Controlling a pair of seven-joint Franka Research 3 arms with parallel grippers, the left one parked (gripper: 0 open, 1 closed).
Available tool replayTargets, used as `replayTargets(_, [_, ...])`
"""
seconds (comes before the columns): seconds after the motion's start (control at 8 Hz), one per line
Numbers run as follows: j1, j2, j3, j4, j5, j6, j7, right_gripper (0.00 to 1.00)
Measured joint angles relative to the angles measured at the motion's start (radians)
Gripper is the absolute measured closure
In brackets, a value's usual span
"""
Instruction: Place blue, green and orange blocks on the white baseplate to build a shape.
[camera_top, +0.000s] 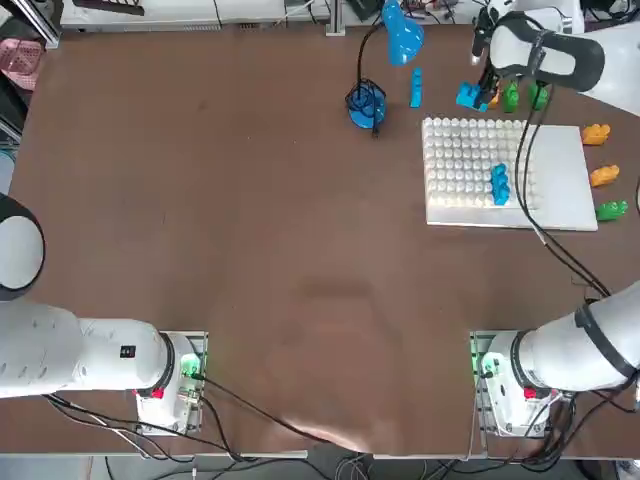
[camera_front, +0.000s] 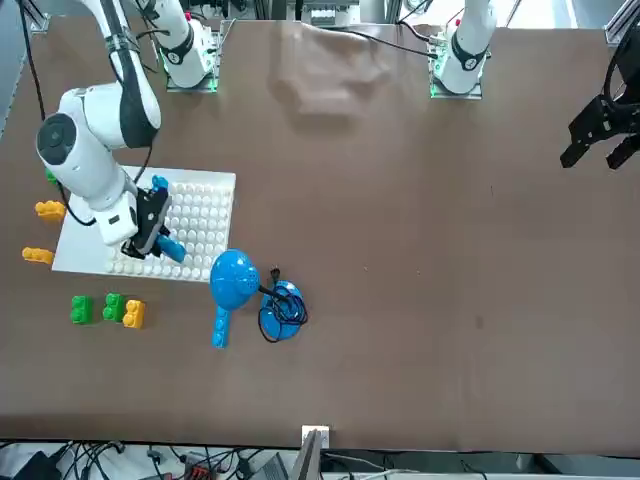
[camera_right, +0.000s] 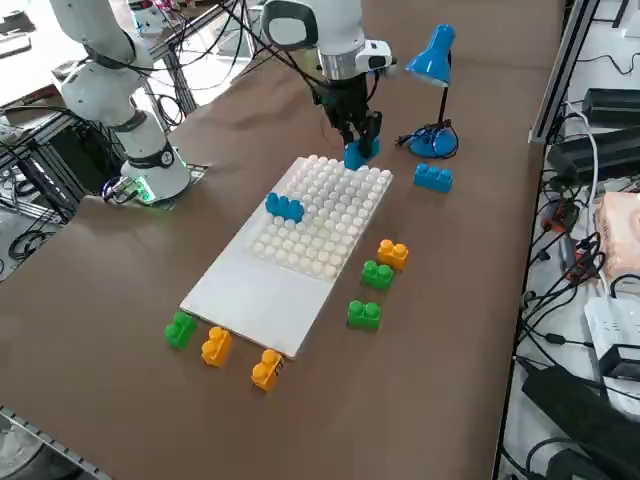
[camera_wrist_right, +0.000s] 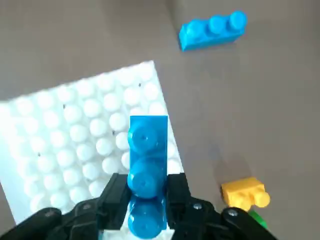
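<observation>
My right gripper (camera_wrist_right: 147, 197) is shut on a blue block (camera_wrist_right: 147, 160) and hangs over the far edge of the white baseplate (camera_wrist_right: 75, 130). From the side the held blue block (camera_right: 355, 153) sits just above the studded end of the baseplate (camera_right: 260, 290). Another blue block (camera_top: 499, 184) stands on the baseplate's studs (camera_top: 470, 160). A long blue block (camera_top: 416, 87) lies loose on the table beyond the plate. Two green blocks (camera_right: 376, 273) and an orange one (camera_right: 392, 253) lie past the plate's far edge. Two orange blocks (camera_top: 596, 133) and a green one (camera_top: 611, 210) lie at its right.
A blue gooseneck lamp (camera_top: 400, 40) stands on its round base (camera_top: 366, 105) left of the baseplate, with its cord coiled there. My right arm's cable (camera_top: 530, 170) hangs across the plate. The brown table (camera_top: 250, 250) spreads to the left.
</observation>
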Motion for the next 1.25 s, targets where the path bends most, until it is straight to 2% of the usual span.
replayTargets(0.38, [-0.053,-0.035,-0.001,-0.107,0.016,0.067,-0.186,0.62])
replayTargets(0.62, [-0.066,-0.055,-0.002,-0.163,0.091,0.097,-0.277,0.62])
replayTargets(1.25, [-0.115,-0.098,-0.003,-0.333,0.114,0.217,-0.374,0.62])
